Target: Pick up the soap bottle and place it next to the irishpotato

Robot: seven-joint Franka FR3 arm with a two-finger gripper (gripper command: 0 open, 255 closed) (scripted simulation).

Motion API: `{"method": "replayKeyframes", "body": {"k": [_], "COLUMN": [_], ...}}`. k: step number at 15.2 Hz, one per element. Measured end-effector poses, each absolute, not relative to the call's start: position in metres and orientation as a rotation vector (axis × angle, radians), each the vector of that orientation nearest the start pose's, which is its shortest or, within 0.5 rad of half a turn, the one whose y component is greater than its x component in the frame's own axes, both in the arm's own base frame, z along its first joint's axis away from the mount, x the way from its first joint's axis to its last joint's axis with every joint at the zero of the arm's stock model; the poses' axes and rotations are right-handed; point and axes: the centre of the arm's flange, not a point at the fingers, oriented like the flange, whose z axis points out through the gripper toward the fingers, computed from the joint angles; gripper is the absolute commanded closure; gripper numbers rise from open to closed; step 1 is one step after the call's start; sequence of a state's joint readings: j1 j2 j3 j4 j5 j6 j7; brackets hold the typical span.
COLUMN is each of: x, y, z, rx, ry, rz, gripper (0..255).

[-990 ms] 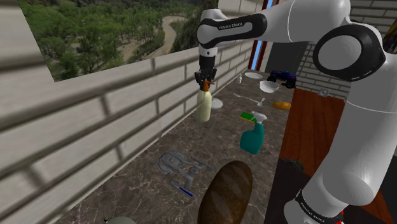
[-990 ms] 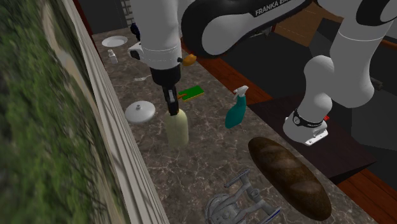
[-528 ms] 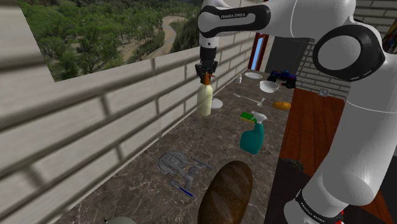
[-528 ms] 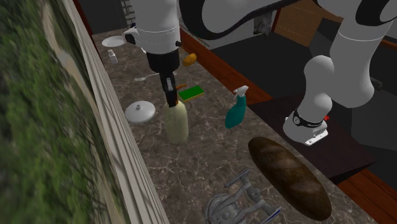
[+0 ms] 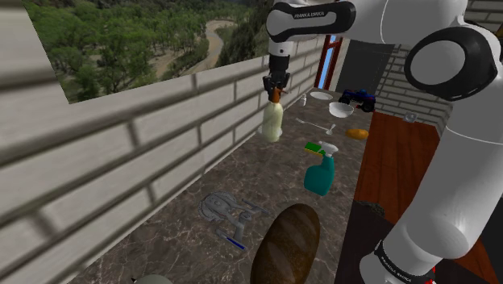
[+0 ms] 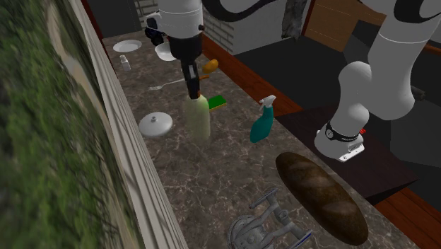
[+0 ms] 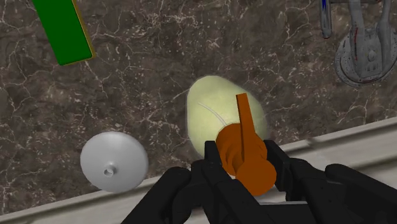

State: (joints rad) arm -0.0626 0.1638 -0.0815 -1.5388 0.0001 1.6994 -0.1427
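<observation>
A pale yellow soap bottle [image 5: 272, 123] [image 6: 198, 120] [image 7: 216, 114] with an orange pump hangs in the air above the dark marble counter [image 5: 185, 218]. My black gripper [image 5: 276, 87] [image 6: 192, 88] [image 7: 245, 162] is shut on the orange pump head, and the bottle dangles below it. The potato [image 5: 357, 133] [image 6: 210, 65], a small orange-brown lump, lies farther along the counter near its edge, beyond the green sponge [image 5: 313, 147] [image 6: 215, 103] [image 7: 62, 28].
A teal spray bottle [image 5: 320, 171] [image 6: 261, 124] stands beside the sponge. A white lid [image 6: 155, 124] [image 7: 114, 160] lies by the brick wall [image 5: 121, 137]. A brown loaf [image 5: 286, 242] and a grey starship model [image 5: 226, 210] [image 7: 366, 48] lie nearer the stand. A bowl [image 5: 338, 109] and a plate [image 5: 321, 95] sit beyond.
The gripper has carried the soap bottle higher and along the counter toward its far end, to the shoulder view's right, closer to the sponge and potato.
</observation>
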Motion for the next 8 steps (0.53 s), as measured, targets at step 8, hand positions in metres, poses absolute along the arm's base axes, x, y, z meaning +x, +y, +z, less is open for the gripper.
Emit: {"method": "replayKeyframes", "body": {"k": [8], "x": [0.567], "y": [-0.182], "z": [0.558], "rx": [-3.154], "ry": [0.001], "rz": [0.007], "gripper": [255]}}
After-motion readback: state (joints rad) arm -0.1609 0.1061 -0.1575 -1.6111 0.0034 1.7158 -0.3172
